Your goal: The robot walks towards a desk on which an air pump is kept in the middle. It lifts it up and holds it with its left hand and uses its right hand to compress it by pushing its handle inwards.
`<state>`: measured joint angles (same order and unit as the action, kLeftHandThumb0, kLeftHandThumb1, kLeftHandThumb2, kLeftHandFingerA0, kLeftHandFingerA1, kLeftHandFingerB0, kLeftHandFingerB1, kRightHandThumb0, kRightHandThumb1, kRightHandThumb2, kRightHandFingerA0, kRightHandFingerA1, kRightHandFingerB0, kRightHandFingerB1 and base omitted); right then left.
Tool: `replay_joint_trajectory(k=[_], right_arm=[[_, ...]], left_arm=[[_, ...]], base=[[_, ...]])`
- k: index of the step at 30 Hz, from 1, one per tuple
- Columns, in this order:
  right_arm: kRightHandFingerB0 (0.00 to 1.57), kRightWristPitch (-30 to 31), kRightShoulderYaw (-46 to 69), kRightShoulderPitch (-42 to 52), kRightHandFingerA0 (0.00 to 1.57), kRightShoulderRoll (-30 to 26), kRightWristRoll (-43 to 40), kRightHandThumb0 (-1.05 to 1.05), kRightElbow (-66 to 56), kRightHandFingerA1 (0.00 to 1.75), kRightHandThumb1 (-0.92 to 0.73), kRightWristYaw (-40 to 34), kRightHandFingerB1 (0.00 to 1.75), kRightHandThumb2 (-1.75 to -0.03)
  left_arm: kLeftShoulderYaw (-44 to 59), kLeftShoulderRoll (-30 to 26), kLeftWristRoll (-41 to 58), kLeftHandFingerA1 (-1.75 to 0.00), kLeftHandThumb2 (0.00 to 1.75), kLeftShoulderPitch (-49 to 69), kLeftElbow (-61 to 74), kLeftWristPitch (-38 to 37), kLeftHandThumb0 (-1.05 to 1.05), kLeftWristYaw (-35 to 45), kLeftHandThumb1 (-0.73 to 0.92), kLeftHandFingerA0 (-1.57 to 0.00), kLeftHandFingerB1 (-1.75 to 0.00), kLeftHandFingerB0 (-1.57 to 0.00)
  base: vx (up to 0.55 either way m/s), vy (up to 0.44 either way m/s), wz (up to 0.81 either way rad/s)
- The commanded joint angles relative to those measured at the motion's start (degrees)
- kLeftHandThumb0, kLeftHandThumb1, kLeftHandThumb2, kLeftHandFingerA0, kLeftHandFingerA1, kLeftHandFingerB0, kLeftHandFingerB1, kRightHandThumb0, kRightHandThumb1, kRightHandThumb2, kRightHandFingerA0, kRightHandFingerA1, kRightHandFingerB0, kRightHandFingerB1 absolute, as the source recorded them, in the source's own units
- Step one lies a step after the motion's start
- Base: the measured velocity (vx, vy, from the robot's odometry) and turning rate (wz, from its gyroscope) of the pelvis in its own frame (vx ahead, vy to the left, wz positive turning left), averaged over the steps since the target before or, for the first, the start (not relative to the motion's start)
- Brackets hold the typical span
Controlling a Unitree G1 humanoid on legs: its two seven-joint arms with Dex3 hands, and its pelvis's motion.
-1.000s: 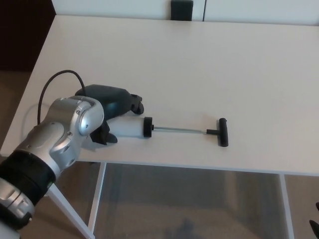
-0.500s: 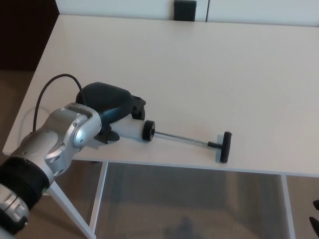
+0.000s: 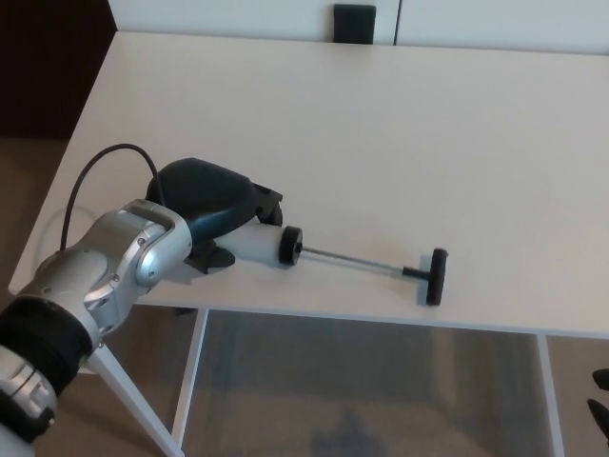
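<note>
The air pump lies near the front edge of the white desk. Its white cylinder ends in a black cap. A thin metal rod is drawn far out to the right and ends in a black T-handle. My left hand comes in from the left and is shut on the cylinder's left end, hiding that end. Of my right hand, only two dark tips show at the bottom right corner, far from the handle.
A dark square object stands at the desk's far edge. The desk's front edge runs just below the pump, with a white leg and a grey panel underneath. A black cable loops from my left forearm.
My left hand has closed further over the cylinder and shifted it slightly right. The pump has turned, so the handle now sits further right and lower. The camera shifted a little.
</note>
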<state>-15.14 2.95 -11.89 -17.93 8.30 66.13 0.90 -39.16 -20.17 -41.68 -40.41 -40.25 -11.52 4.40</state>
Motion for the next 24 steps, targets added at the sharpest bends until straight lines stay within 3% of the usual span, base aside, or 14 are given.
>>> replay_joint_trajectory(k=[1, 2, 4, 7, 9, 10, 12, 13, 14, 17, 18, 22, 23, 24], right_arm=[[0.34, 0.39, 0.12, -0.53, 0.36, -1.0, -0.44, -0.62, -0.05, 0.55, -0.68, 0.2, 0.51, -1.0], [0.31, 0.37, 0.07, -0.52, 0.38, -1.05, -0.36, -0.6, -0.11, 0.56, -0.68, 0.05, 0.5, -1.02], [0.33, 0.24, 0.06, -0.7, 0.37, -1.04, -0.31, -0.58, -0.07, 0.56, -0.68, -0.16, 0.51, -1.02], [0.33, 0.07, 0.08, -0.98, 0.37, -1.0, -0.34, -0.58, 0.09, 0.56, -0.68, -0.22, 0.51, -1.02], [0.33, -0.02, 0.2, -1.08, 0.38, -1.0, -0.51, -0.6, 0.14, 0.56, -0.67, -0.01, 0.51, -1.02], [0.33, 0.03, 0.31, -1.2, 0.38, -0.95, -0.66, -0.57, 0.22, 0.56, -0.65, 0.11, 0.52, -1.02], [0.34, 0.14, 0.45, -1.35, 0.37, -0.87, -0.82, -0.57, 0.34, 0.56, -0.65, 0.18, 0.52, -1.01], [0.34, 0.19, 0.49, -1.39, 0.37, -0.85, -0.86, -0.57, 0.38, 0.56, -0.65, 0.16, 0.52, -1.01], [0.43, 0.1, 0.42, -1.39, 0.44, -0.87, -0.76, -0.56, 0.4, 0.42, -0.79, 0.09, 0.38, -0.64], [0.43, -0.04, 0.32, -1.4, 0.44, -0.9, -0.63, -0.56, 0.45, 0.42, -0.79, 0.02, 0.38, -0.64], [0.43, -0.03, 0.16, -1.38, 0.44, -0.96, -0.42, -0.56, 0.38, 0.42, -0.78, -0.12, 0.37, -0.65], [0.43, 0.03, -0.15, -1.31, 0.44, -1.16, -0.02, -0.55, 0.26, 0.42, -0.79, -0.42, 0.37, -0.64], [0.35, -0.31, 0.06, -0.76, 0.36, -1.25, -0.37, -0.56, -0.34, 0.56, -0.64, 0.08, 0.53, -1.01], [0.35, -0.41, 0.12, -0.61, 0.36, -1.26, -0.48, -0.56, -0.51, 0.56, -0.64, 0.24, 0.53, -1.01]], left_arm=[[-0.99, 1.27, -0.6, -0.81, 0.6, 3.14, -2.86, 3.27, -0.14, 5.78, 0.68, -0.82, -0.41, -0.62], [-1.5, 1.01, -1.94, -1.47, 0.59, 3.25, -2.81, 2.44, -0.15, 3.32, 0.62, -0.69, -0.82, -0.73], [-1.97, 0.48, -3.45, -1.22, 0.62, 3.34, -2.86, 0.46, -0.19, -0.85, 0.72, -0.77, -0.48, -0.7], [-1.98, 0.18, -3.76, -1.22, 0.62, 3.25, -3.13, -0.97, -0.19, -3.21, 0.72, -0.77, -0.48, -0.7], [-1.91, 0.38, -3.74, -1.38, 0.62, 3.13, -3.35, -0.99, -0.2, -3.99, 0.77, -0.68, -0.59, -0.72], [-1.94, 0.43, -3.76, -1.62, 0.6, 3.04, -3.62, -1.37, -0.19, -4.55, 0.79, -0.64, -1.11, -0.6], [-2.02, 0.51, -3.67, -1.63, 0.6, 2.92, -3.88, -1.63, -0.17, -4.79, 0.82, -0.65, -1.31, -0.49], [-2.04, 0.54, -3.58, -1.63, 0.6, 2.88, -3.92, -1.56, -0.17, -4.64, 0.82, -0.65, -1.31, -0.49], [-2.06, 0.6, -3.51, -1.58, 0.63, 2.86, -3.92, -1.37, -0.18, -4.46, 0.81, -0.66, -0.91, -0.7], [-2.1, 0.66, -3.46, -1.58, 0.63, 2.81, -4.05, -1.28, -0.18, -4.45, 0.81, -0.66, -0.91, -0.7], [-2.17, 0.75, -3.63, -1.42, 0.64, 2.82, -3.98, -0.78, -0.19, -4.39, 0.75, -0.71, -0.52, -0.74], [-2.25, 1.03, -3.79, -1.41, 0.61, 2.66, -4.31, -0.34, -0.16, -4.71, 0.72, -0.71, -0.62, -0.78], [-1.84, 1.48, -3.23, -1.4, 0.61, 2.93, -4.07, 0.28, -0.13, -4.52, 0.68, -0.69, -0.91, -0.69], [-1.72, 1.6, -3.09, -1.4, 0.61, 3.02, -3.97, 0.48, -0.13, -4.43, 0.68, -0.69, -0.91, -0.69]], base=[[0.0, 0.0, 0.0], [0.0, 0.0, 0.0], [0.0, 0.0, 0.0], [0.0, 0.0, 0.0], [0.0, 0.0, 0.0], [0.0, 0.0, 0.0], [0.0, 0.0, 0.0], [0.0, 0.0, 0.0], [0.0, 0.0, 0.0], [0.0, 0.0, 0.0], [0.0, 0.0, 0.0], [0.0, 0.0, 0.0], [0.0, 0.0, 0.0], [0.0, 0.0, 0.0]])
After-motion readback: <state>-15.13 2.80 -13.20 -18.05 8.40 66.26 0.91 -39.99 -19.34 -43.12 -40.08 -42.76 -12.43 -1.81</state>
